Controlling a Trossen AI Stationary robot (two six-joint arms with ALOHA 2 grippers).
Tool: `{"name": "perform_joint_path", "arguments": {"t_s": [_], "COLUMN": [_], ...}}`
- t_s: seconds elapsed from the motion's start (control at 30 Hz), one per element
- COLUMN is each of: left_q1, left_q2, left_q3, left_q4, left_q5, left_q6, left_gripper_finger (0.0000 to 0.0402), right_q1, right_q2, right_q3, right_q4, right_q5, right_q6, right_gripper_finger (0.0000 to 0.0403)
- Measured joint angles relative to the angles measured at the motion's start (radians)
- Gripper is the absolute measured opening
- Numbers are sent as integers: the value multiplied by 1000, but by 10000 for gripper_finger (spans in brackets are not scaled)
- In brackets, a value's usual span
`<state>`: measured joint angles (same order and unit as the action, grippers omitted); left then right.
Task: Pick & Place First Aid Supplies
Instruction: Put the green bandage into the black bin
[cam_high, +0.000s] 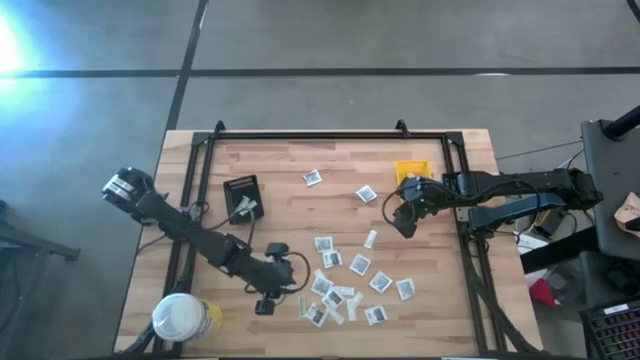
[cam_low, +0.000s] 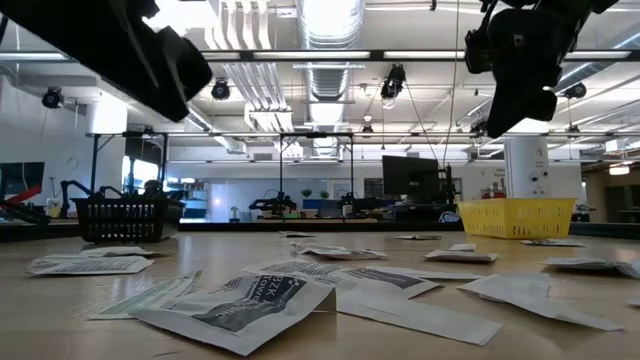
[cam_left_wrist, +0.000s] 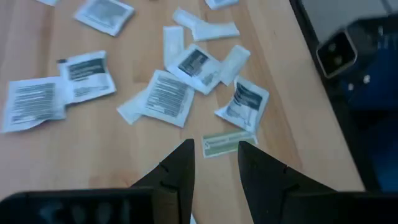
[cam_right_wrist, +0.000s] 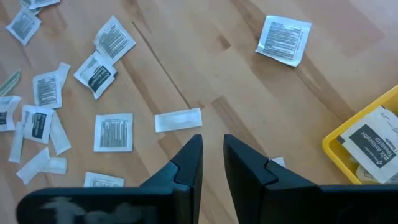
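The first aid supplies are small flat packets lying on the wooden table (cam_high: 280, 165), most in a loose cluster (cam_high: 345, 285) near the front, with two apart (cam_high: 313, 177) (cam_high: 367, 193). My left gripper (cam_left_wrist: 214, 146) hovers open at the cluster's left side (cam_high: 272, 298), and a pale green-white strip (cam_left_wrist: 227, 143) lies just beyond its fingertips. My right gripper (cam_right_wrist: 212, 140) hangs above the table beside the yellow bin (cam_high: 412, 170), its fingers a little apart with bare wood between them. A narrow white strip (cam_right_wrist: 178, 119) lies just ahead of it.
The yellow bin (cam_right_wrist: 339, 138) holds at least one packet (cam_right_wrist: 373, 140). A black tray (cam_high: 243, 195) sits at the left of the table with something white in it. A round white-lidded tub (cam_high: 180, 318) stands at the front left corner. A black frame (cam_high: 330, 135) borders the table.
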<state>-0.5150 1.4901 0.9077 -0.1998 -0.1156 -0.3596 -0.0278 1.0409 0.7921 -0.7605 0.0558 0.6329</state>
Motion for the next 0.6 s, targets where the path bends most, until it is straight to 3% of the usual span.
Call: {"name": "perform_joint_path", "arguments": {"t_s": [0.17,0.43,0.6], "left_q1": [40,85,86], "left_q2": [56,175,278], "left_q3": [99,322,395], "left_q4": [-62,-352,-387], "left_q5": [68,85,170], "left_q6": [64,110,134], "left_gripper_finger": [115,115,115], "right_q1": [5,4,4], "right_q2": [0,0,0], "right_q3": [0,0,0], "right_q4": [9,12,11], "right_q5": [-1,-1,-1], "right_q6": [4,4,0], "right_gripper_finger": [58,55,60]}}
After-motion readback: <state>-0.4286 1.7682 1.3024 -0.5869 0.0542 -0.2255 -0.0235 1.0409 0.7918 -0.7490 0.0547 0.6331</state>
